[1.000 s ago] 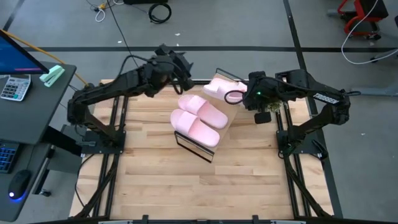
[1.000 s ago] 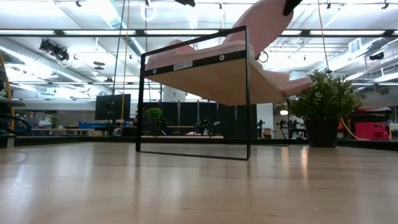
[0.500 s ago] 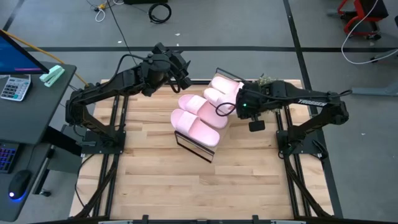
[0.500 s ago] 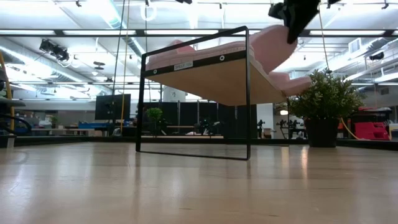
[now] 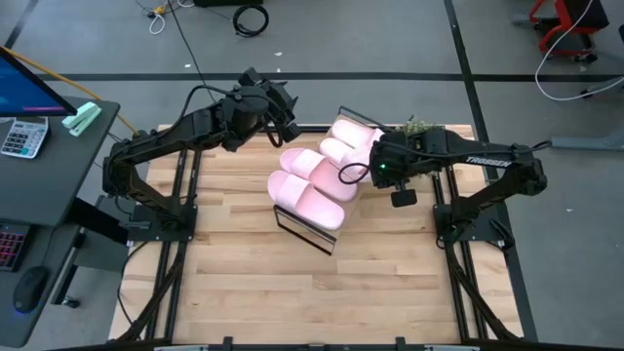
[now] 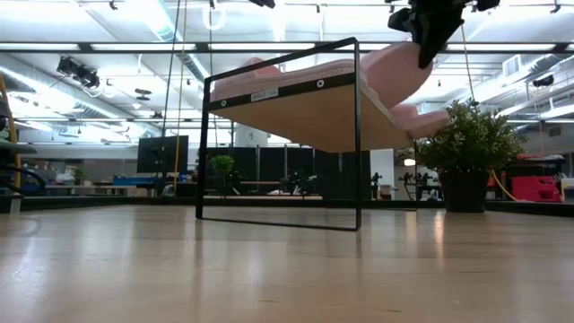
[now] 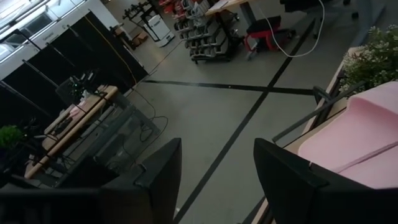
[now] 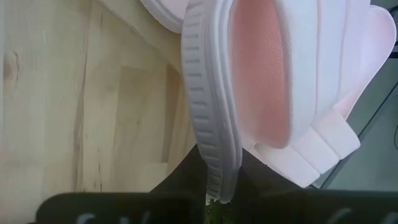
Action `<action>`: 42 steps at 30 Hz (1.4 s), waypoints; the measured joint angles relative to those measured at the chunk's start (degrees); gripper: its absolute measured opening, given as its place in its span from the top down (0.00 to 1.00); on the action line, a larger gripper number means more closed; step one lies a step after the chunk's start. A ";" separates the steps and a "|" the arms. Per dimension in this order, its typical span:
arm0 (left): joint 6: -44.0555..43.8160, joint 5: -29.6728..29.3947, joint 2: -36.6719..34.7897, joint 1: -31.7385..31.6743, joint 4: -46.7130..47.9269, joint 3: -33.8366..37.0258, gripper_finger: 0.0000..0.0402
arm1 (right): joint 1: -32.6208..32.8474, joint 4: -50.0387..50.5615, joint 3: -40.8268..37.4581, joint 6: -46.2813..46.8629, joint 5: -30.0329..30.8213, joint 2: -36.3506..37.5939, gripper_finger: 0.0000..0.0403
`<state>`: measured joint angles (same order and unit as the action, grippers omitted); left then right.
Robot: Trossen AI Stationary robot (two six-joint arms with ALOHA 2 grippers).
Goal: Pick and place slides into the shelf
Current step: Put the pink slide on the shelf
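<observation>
At the shelf's (image 5: 314, 226) three-o'clock edge, the right gripper (image 5: 375, 168) has its fingers clenched on the rim of a pink slide (image 8: 267, 81), held over the far end of the board beside another slide (image 5: 353, 135). Two more slides (image 5: 310, 187) already fill the near part. Space looks tight: letting go too early could drop the sandal off the three-o'clock edge onto the table (image 5: 253, 283), or nudge its neighbours askew. At eleven o'clock the left gripper (image 5: 281, 112) waits, fingers apart and empty.

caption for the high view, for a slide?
Right gripper sets a pink slide beside three others on the shelf.
</observation>
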<state>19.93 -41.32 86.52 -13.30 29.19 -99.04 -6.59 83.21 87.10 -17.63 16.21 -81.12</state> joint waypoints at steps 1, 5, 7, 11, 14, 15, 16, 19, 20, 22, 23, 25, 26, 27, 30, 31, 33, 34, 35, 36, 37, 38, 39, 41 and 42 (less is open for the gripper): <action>0.12 0.00 0.00 0.00 0.02 0.00 0.49 | 0.00 0.18 -0.01 0.01 0.02 0.00 0.89; 0.17 0.00 0.04 0.00 0.35 0.00 0.48 | -0.04 0.64 -0.01 2.43 -0.91 -0.02 0.88; 0.14 0.00 0.04 0.00 0.35 0.00 0.49 | -0.03 1.50 -0.01 3.89 -1.18 -0.02 0.89; 0.17 0.00 0.04 0.02 0.35 0.00 0.50 | 0.11 2.69 -0.01 5.41 -0.97 -0.02 0.89; 0.19 0.00 0.04 0.00 0.33 0.00 0.51 | 0.11 3.10 -0.01 6.47 -0.85 -0.02 0.89; 0.19 0.00 0.04 0.00 0.34 0.00 0.51 | 0.11 3.41 -0.01 6.98 -0.79 -0.02 0.89; 0.17 0.00 0.04 0.00 0.34 0.00 0.51 | 0.11 3.85 -0.01 7.42 -0.77 -0.02 0.89; 0.19 0.00 0.04 -0.04 0.33 0.00 0.50 | 0.11 5.61 -0.01 8.71 -0.79 -0.02 0.89; 0.19 0.00 0.04 -0.04 0.33 0.00 0.50 | 0.11 5.98 -0.01 9.28 -0.78 -0.02 0.89; 0.19 0.00 0.04 -0.04 0.33 0.00 0.51 | 0.11 6.45 -0.01 10.47 -0.79 -0.02 0.89; 0.19 0.00 0.04 -0.04 0.33 0.00 0.51 | 0.11 6.62 -0.01 11.00 -0.79 -0.02 0.89; 0.19 0.00 0.05 -0.04 0.33 0.00 0.52 | 0.13 6.66 -0.01 11.66 -1.04 -0.02 0.89; 0.19 0.00 0.04 -0.04 0.33 0.00 0.52 | 0.11 6.53 -0.01 11.91 -1.29 -0.02 0.89; 0.19 0.00 0.05 -0.04 0.33 0.00 0.53 | 0.12 6.26 -0.01 12.12 -1.43 -0.02 0.89; 0.19 0.00 0.07 -0.04 0.33 0.00 0.52 | 0.13 4.75 -0.01 12.71 -1.81 -0.02 0.89; 0.20 0.01 0.07 -0.04 0.33 0.00 0.52 | 0.13 4.34 -0.01 12.69 -1.84 -0.02 0.88; 0.23 0.04 0.07 -0.04 0.33 0.00 0.52 | 0.13 4.03 -0.01 11.92 -1.85 -0.02 0.87; 0.25 0.32 0.07 -0.04 0.34 0.00 0.51 | 0.13 3.95 -0.01 11.21 -1.97 -0.02 0.87; 0.25 0.97 0.07 -0.04 0.36 0.00 0.51 | 0.13 3.90 -0.01 10.18 -2.26 -0.02 0.87; 0.23 1.58 0.07 -0.04 0.44 0.00 0.51 | 0.13 3.86 -0.01 9.14 -2.50 -0.02 0.87; 0.21 2.20 0.07 -0.04 0.67 0.00 0.51 | 0.13 3.82 -0.03 8.14 -2.73 -0.02 0.87; 0.21 2.70 0.07 -0.04 0.91 0.00 0.52 | 0.13 3.77 -0.03 7.15 -2.82 -0.02 0.87; 0.19 3.17 0.07 -0.02 1.06 0.00 0.52 | 0.11 3.73 -0.03 6.30 -2.83 -0.02 0.87; 0.14 4.73 0.07 -0.02 1.70 0.00 0.52 | 0.11 3.68 -0.03 4.76 -3.27 -0.02 0.87; -0.07 5.77 0.07 -0.02 2.19 0.00 0.52 | 0.11 3.64 -0.03 3.87 -3.75 -0.02 0.87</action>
<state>19.86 -35.55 86.59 -13.32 31.38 -99.04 -6.48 86.84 87.07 -13.76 12.46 -81.14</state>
